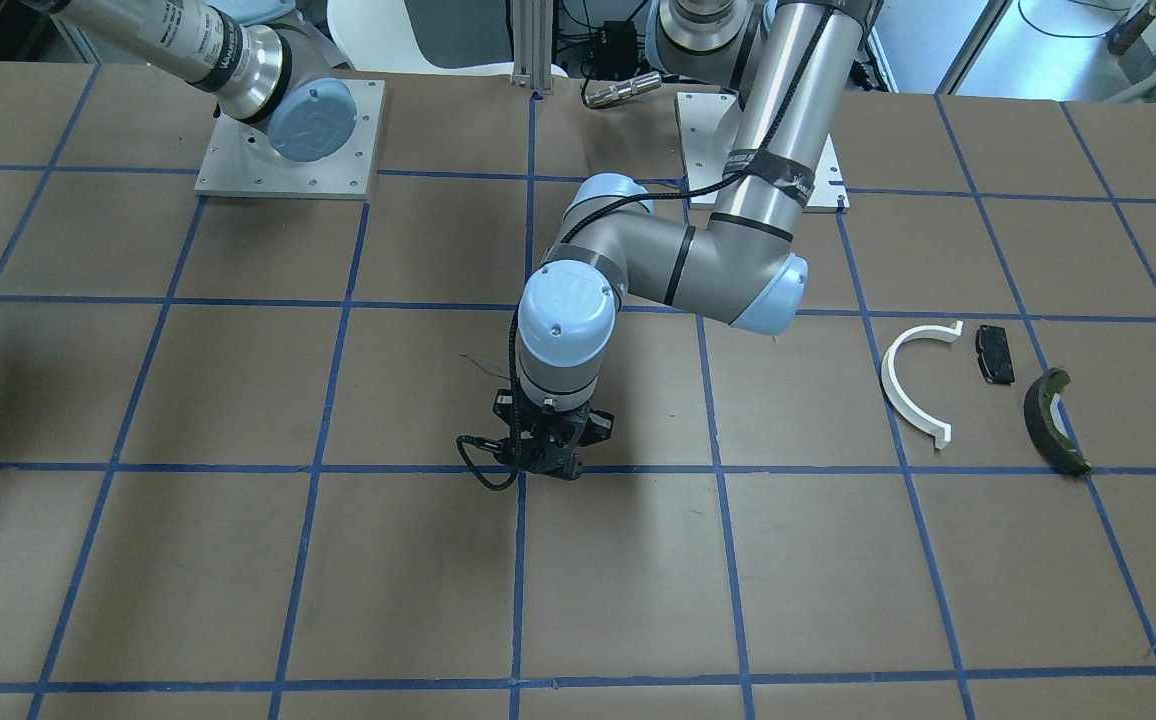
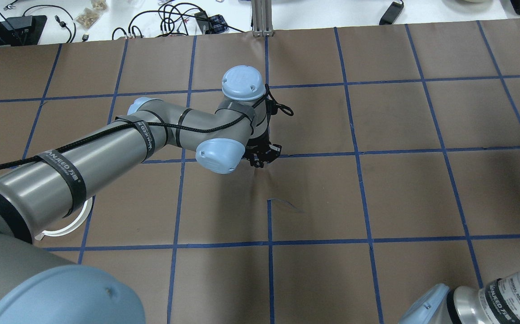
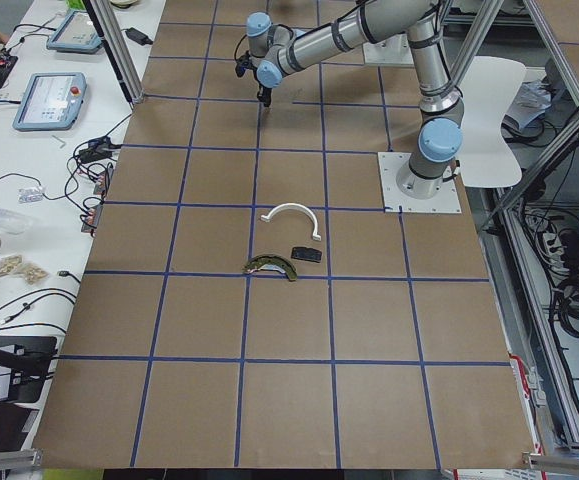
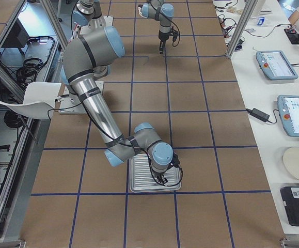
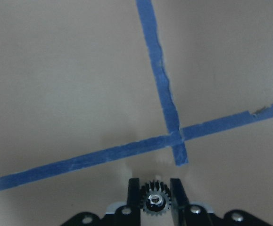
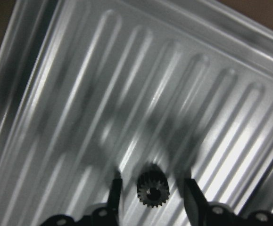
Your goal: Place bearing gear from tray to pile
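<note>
Robotics lab, by the setup. A left arm [image 1: 768,130] and a right arm [image 1: 188,45] are standing on bolted base plates [image 1: 338,165]. Brown paper with a blue tape grid [image 1: 238,467] is covering the table [image 1: 238,570]. Teach pendants [image 4: 276,64] are lying on a side bench, aluminium frame posts [image 4: 240,26] are ringing the cell, and cable bundles [image 3: 574,295] are trailing alongside.

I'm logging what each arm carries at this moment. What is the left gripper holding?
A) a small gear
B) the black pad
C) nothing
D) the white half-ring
A: the left wrist view shows a small toothed gear pinched in the left gripper.
</note>
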### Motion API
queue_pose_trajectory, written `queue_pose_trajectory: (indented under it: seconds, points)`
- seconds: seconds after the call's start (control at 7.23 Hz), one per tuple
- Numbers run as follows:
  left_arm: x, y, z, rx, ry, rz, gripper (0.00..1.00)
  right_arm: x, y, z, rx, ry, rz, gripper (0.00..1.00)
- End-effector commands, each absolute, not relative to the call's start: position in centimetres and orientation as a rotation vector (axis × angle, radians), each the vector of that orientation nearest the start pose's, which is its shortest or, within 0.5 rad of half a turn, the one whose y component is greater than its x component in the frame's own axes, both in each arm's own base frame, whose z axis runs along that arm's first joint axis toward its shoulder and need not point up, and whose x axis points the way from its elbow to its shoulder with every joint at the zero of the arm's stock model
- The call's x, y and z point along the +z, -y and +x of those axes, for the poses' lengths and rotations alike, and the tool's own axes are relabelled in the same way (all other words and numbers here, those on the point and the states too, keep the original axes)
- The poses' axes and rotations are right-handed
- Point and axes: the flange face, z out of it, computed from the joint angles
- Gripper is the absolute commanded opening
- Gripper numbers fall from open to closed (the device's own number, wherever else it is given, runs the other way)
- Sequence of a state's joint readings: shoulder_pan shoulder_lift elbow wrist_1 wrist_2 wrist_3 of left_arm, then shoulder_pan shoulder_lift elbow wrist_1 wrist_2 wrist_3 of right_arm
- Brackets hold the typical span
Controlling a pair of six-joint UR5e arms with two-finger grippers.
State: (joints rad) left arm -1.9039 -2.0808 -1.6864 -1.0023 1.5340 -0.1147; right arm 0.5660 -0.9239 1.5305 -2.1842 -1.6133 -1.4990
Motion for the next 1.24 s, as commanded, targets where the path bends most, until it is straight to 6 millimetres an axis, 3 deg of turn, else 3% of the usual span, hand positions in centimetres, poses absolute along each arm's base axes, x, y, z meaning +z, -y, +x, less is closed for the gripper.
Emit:
queue_pose_trajectory:
  seconds: [0.0,0.14,0.28,0.41,0.69,0.83,0.97,1.11]
  points:
    - [25.8,58.2,-26.1,0.184,-3.131,0.168,0.00,17.9,47.3,-50.3,0.057,-3.064,-0.765,0.11]
    - [29.5,60.7,-20.6,0.222,-3.119,0.135,0.00,18.3,47.3,-50.4,0.057,-3.073,-0.755,0.06]
    - [31.8,62.1,-15.4,0.218,-3.061,0.121,0.00,20.9,47.6,-50.1,0.045,-3.112,-0.718,0.04]
    - [32.5,62.6,-10.2,0.240,-3.004,0.167,0.00,25.7,48.6,-47.0,0.043,-3.128,-0.610,0.04]
    - [33.7,62.3,1.9,0.289,-3.023,0.053,0.00,33.8,53.7,-33.9,0.086,-3.130,-0.490,0.05]
    - [32.9,61.3,9.0,0.321,-3.054,0.081,0.00,36.1,55.5,-26.4,0.142,-3.118,-0.343,0.05]
    - [31.4,59.7,13.0,0.367,-3.074,0.071,0.00,38.4,57.2,-17.8,0.153,-3.126,-0.362,0.05]
    - [29.8,58.6,15.5,0.361,-3.081,0.063,0.00,39.7,58.2,-8.8,0.161,-3.130,-0.293,0.05]
